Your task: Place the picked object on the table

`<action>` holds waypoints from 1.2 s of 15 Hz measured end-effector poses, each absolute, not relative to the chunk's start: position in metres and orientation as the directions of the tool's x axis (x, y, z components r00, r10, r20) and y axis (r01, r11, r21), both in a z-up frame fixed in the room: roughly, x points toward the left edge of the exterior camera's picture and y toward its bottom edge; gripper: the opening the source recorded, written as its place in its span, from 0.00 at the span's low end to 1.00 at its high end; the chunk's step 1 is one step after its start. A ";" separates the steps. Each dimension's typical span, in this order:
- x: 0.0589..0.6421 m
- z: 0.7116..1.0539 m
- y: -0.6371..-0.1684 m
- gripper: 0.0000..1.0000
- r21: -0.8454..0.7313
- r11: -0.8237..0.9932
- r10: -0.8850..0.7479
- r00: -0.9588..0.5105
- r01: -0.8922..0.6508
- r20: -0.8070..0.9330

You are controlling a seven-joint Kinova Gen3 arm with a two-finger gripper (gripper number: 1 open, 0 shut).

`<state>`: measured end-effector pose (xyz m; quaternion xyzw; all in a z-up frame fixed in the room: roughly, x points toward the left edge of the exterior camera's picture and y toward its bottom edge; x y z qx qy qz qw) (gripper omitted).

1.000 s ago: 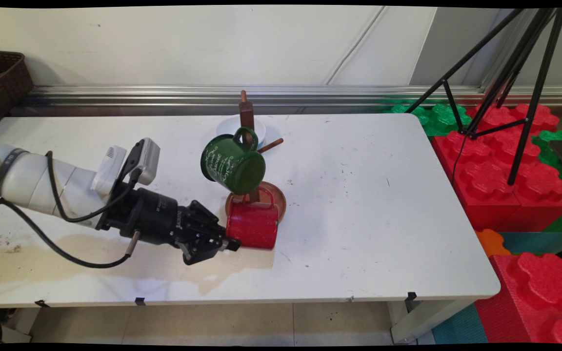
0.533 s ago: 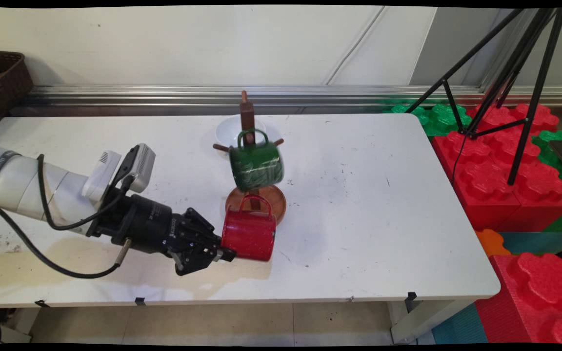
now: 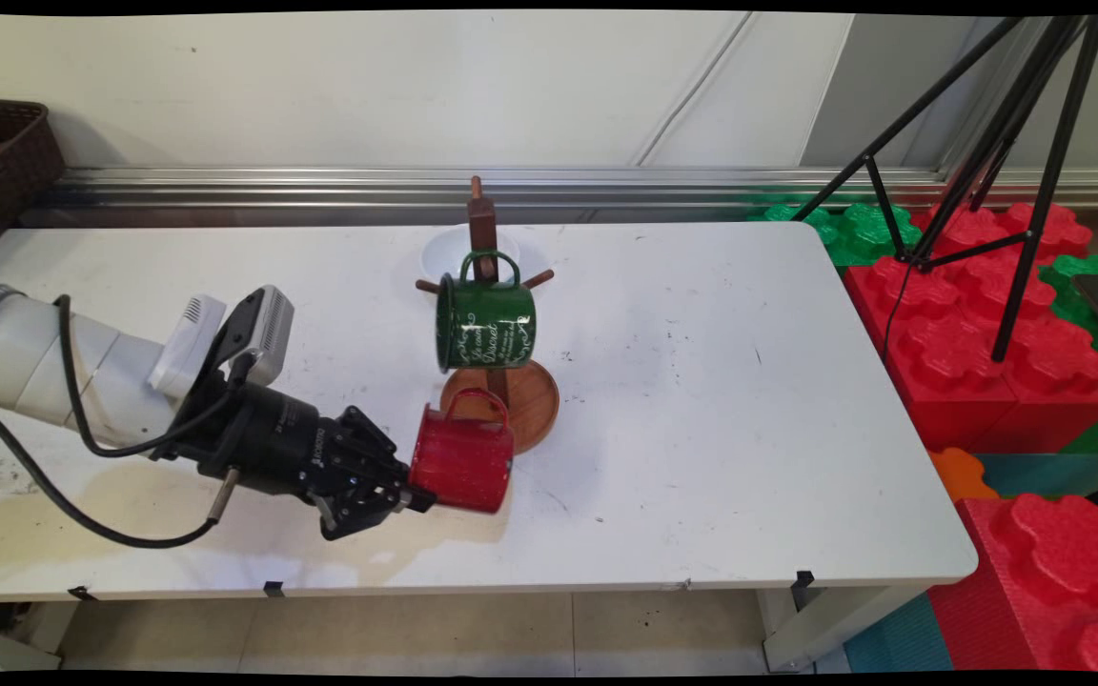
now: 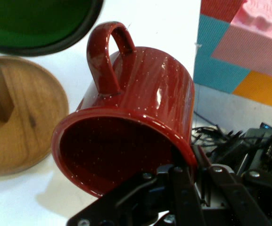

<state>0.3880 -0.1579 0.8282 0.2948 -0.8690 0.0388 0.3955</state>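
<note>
While my gripper [image 3: 413,495] had the red mug [image 3: 463,460] pinched by its rim, one finger inside the mouth and the other outside against the wall, the mug lay on its side, clear of the white table [image 3: 701,400] or barely so, handle up, just in front of the wooden base of the mug tree [image 3: 499,381]. I judged the hold a thin one: a rim grip on glossy enamel, with the whole body of the mug hanging out past my fingers, could let it turn or slide out if I swung fast, and it would drop onto the table. The green mug [image 3: 485,324] hung by its handle on the tree right above and behind the red one, and in the hand view its dark rim [image 4: 41,28] sat close over the red handle [image 4: 108,52]; any lift on that side could knock it off its peg or tip the tree. By my count I had two mugs, one red and one green, one mug tree with what looked like three pegs, though the rear of it was partly hidden, one white bowl [image 3: 449,252] behind the tree, and one dark basket [image 3: 6,157] at the far left corner
</note>
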 end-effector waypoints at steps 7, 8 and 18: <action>0.401 0.842 -0.162 0.00 0.102 0.847 -0.451 -0.603 -0.522 0.658; 0.403 0.844 -0.162 0.00 0.096 0.850 -0.447 -0.614 -0.517 0.651; 0.427 0.873 -0.167 0.00 0.025 0.885 -0.394 -0.720 -0.464 0.571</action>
